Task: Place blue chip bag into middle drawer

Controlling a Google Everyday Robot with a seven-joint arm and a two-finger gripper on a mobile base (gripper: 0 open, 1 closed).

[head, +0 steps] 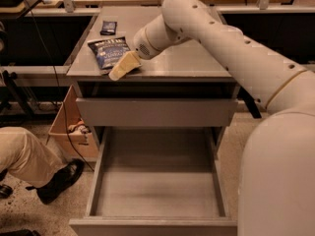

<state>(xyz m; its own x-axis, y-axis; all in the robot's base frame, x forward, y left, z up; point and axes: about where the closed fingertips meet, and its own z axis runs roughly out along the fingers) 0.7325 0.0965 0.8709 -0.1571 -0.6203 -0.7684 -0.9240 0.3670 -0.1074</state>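
Note:
The blue chip bag (107, 52) lies flat on the left part of the grey cabinet top (197, 65). My gripper (123, 67) hangs on the long white arm (231, 53) and sits low over the top, right at the bag's front right corner, seemingly touching its edge. The middle drawer (155, 183) is pulled out wide below, a long shallow grey tray with nothing in it. Above it, another grey drawer (157, 111) shows only its flat front panel.
A small flat black object (109, 27) lies behind the bag on the cabinet top. A person's leg and black shoe (34, 166) are on the floor at left. A cardboard box (66, 129) stands beside the cabinet. Workbenches run along the back.

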